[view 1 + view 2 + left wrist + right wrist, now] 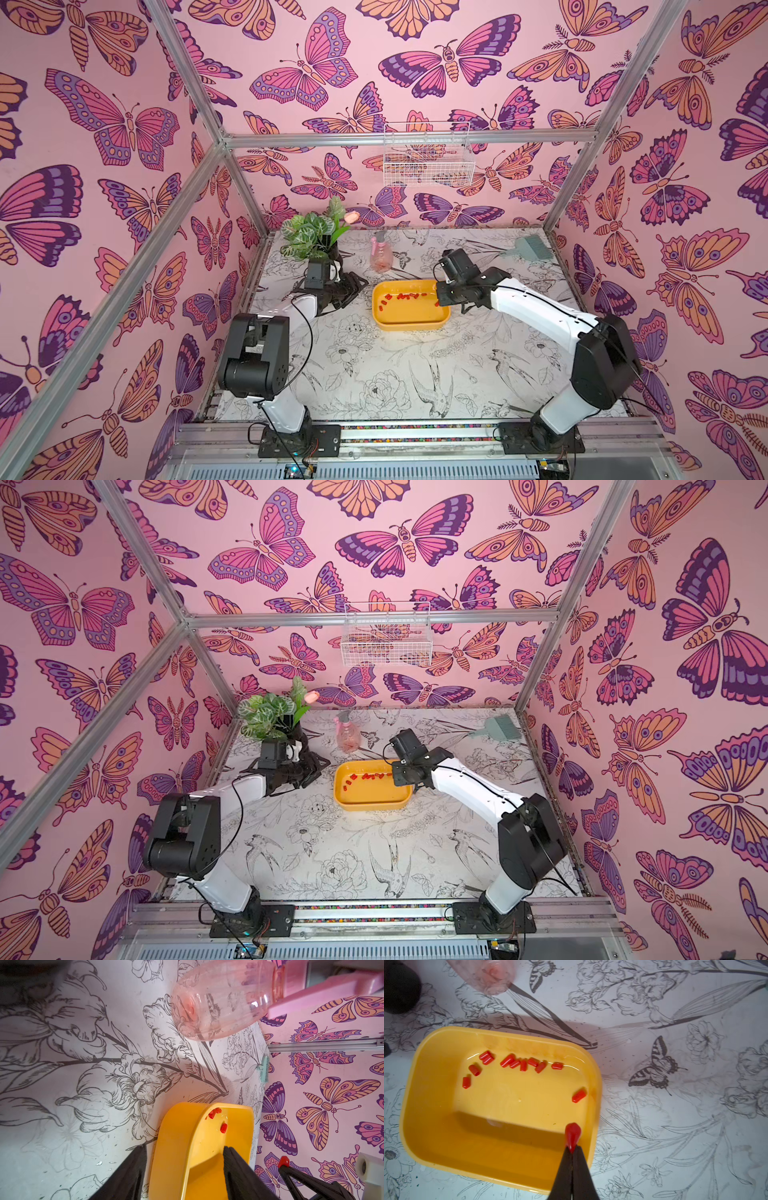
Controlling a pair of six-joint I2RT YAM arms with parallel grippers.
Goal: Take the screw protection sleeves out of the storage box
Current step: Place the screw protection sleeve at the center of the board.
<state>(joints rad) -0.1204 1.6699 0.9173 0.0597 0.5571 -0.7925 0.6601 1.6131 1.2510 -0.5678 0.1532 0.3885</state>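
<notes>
Both top views: the yellow plastic box (411, 326) (372, 804), round-cornered, sits on the printed surface (374, 374); its red sleeves (405, 296) are too small to count, one corner under the right arm (523, 303). Left wrist: the left pincer (185, 1148), cut off, stands apart, the box's glossy end showing between its tips, contact unclear. Right wrist: the right pincer (572, 1148) is clamped on one sleeve (572, 1133), squashed to a teardrop over the box

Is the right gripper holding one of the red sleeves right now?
Yes, the right gripper is shut on one red screw protection sleeve, over the yellow storage box.
</notes>
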